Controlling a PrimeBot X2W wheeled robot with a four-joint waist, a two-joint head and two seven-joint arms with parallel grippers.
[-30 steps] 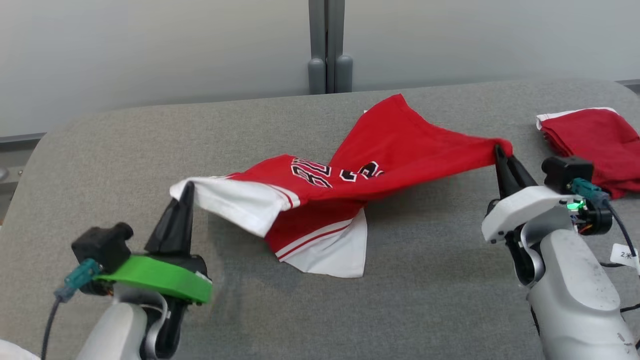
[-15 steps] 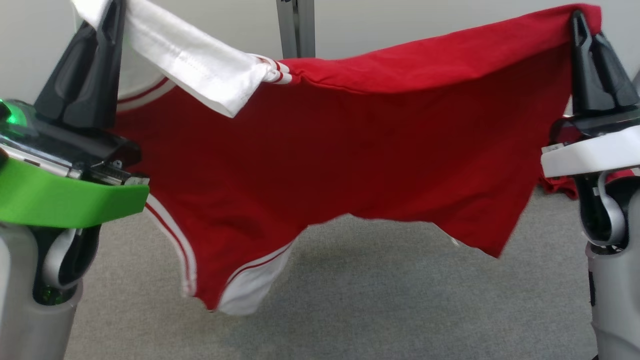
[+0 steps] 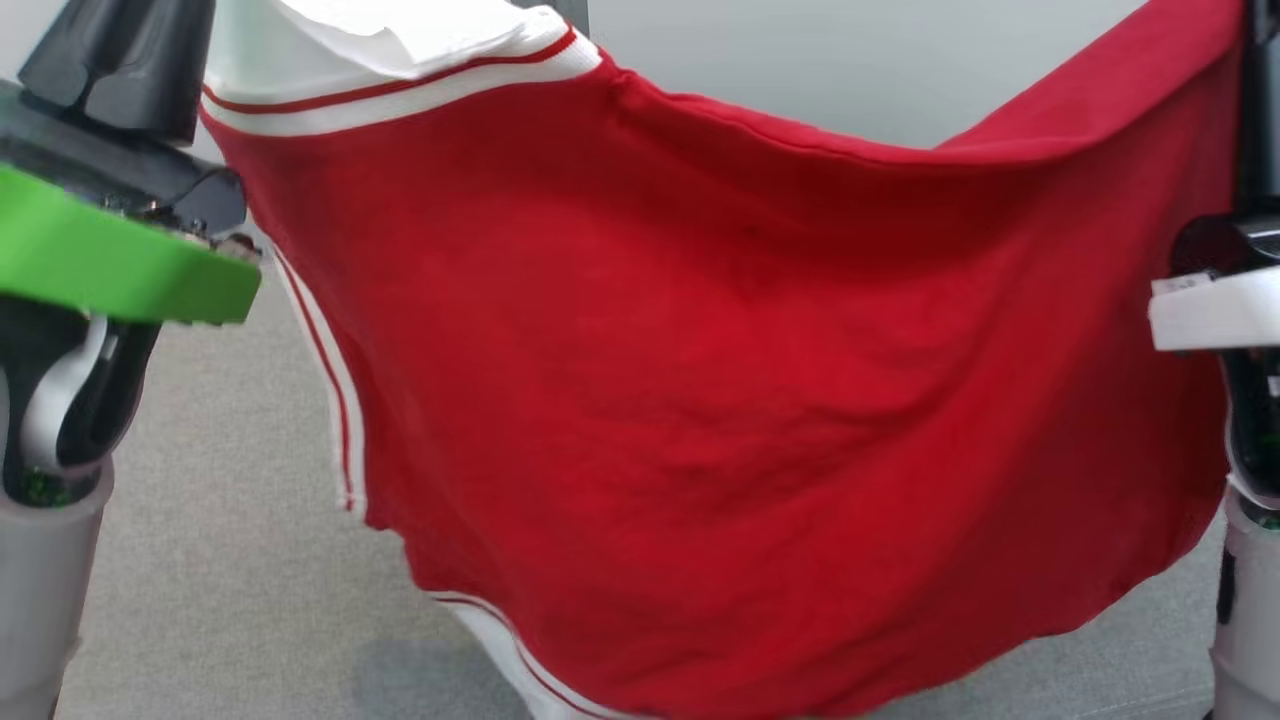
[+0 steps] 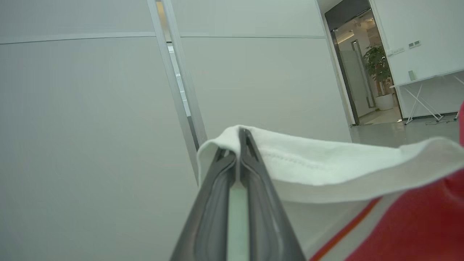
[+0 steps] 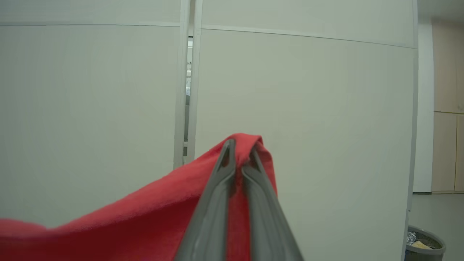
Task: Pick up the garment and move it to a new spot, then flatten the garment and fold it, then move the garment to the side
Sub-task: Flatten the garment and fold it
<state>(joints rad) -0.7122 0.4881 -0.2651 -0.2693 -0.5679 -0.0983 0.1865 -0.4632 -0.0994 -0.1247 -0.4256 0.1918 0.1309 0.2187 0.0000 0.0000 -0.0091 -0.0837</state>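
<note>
The garment [image 3: 750, 400] is a red jersey with white sleeves and white-and-red striped trim. It hangs spread in the air between my two arms, its lower hem dangling above the grey table [image 3: 220, 560]. My left gripper [image 4: 241, 132] is shut on a white sleeve edge [image 4: 308, 163] at the upper left. My right gripper [image 5: 241, 145] is shut on a red corner of the cloth [image 5: 145, 217] at the upper right. In the head view the left arm's green band [image 3: 110, 260] and the right arm's white band [image 3: 1210, 310] flank the cloth.
A pale partition wall [image 3: 800, 70] stands behind the table. The left wrist view has a doorway with a potted plant [image 4: 377, 69] far off. A waste bin [image 5: 424, 243] stands on the floor at the right wrist view's lower right.
Both arms have lifted the garment off the table and raised it further. It now hangs higher, spread wider and nearer the head camera.
</note>
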